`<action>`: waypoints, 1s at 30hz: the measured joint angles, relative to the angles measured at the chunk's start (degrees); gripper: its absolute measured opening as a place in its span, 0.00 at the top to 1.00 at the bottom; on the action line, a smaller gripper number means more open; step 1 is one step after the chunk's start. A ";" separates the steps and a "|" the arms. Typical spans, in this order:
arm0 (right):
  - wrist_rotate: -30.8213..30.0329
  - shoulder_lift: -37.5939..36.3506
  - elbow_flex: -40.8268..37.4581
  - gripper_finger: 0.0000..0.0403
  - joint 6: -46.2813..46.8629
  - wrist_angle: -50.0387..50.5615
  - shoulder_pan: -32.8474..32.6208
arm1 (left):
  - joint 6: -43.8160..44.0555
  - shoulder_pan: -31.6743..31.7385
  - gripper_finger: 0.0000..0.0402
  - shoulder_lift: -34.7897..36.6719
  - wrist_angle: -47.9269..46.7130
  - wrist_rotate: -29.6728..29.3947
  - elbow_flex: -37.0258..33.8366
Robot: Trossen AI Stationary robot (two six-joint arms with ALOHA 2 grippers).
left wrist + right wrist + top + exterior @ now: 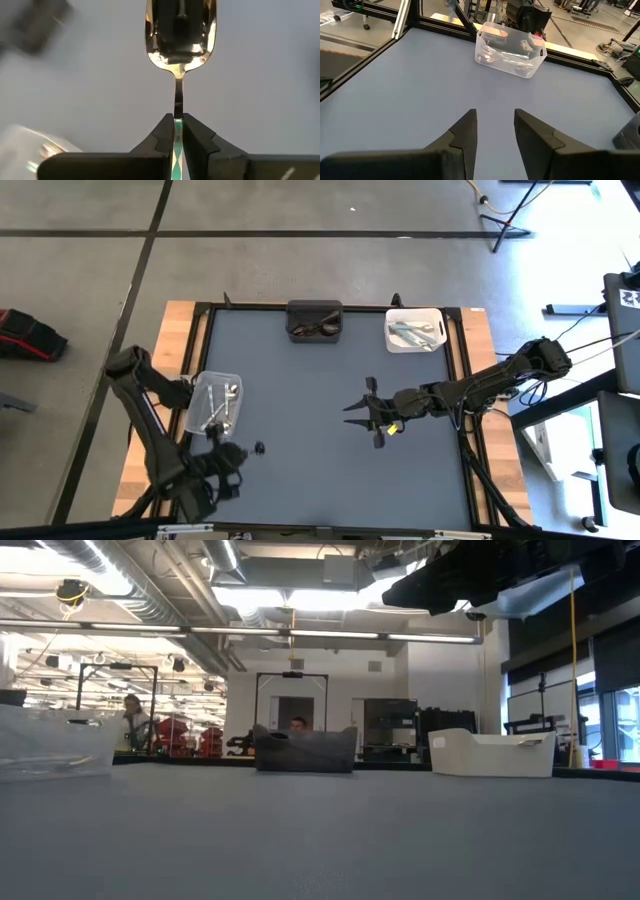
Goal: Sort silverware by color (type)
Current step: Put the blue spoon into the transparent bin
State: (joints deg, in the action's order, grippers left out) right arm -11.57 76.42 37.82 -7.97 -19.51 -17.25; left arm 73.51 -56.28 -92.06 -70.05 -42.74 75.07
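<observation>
My left gripper (243, 452) is near the table's front left, shut on a shiny spoon (180, 30) whose bowl (259, 448) points toward the table's middle. Just behind it stands a clear bin (217, 402) with several silver utensils lying inside. My right gripper (368, 412) hovers open over the middle of the table and holds nothing; its wrist view looks across at the clear bin (510, 47). At the far edge, a black bin (314, 320) holds dark utensils and a white bin (414, 330) holds silver ones. My left gripper pinches the spoon's thin handle (178, 111) between its two fingertips (165, 132). The fingers lie along the handle, and the neck and bowl stick straight out beyond them. The handle's far end is hidden between the fingers. The bowl does not touch the table.
The blue-grey table top (320, 470) lies open between the two arms and toward the near edge. A black frame (462, 370) rims the table. In the low view, the clear bin (55, 745), black bin (305, 750) and white bin (490, 752) stand in a row, with people beyond.
</observation>
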 joint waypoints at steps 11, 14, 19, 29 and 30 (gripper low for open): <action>0.02 -0.01 0.00 0.70 0.12 0.08 0.01 | 9.51 6.39 0.94 5.54 -17.64 -12.07 -2.59; 0.02 0.00 0.00 0.70 0.20 0.33 0.01 | 11.88 8.76 0.93 5.56 -20.07 -9.20 -5.42; 0.03 0.00 0.00 0.70 0.24 0.47 0.01 | 13.94 11.94 0.93 7.01 -20.03 -2.08 -13.09; 0.04 0.01 0.00 0.70 0.24 0.57 0.01 | 26.40 13.50 0.94 18.87 -16.17 10.94 -30.16; 0.04 0.01 0.00 0.70 0.24 0.57 0.01 | 26.25 13.50 0.94 20.19 -14.41 12.25 -31.49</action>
State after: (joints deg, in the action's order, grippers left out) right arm -11.53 76.42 37.82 -7.73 -18.94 -17.24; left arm 99.76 -42.78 -71.86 -84.46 -30.49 43.58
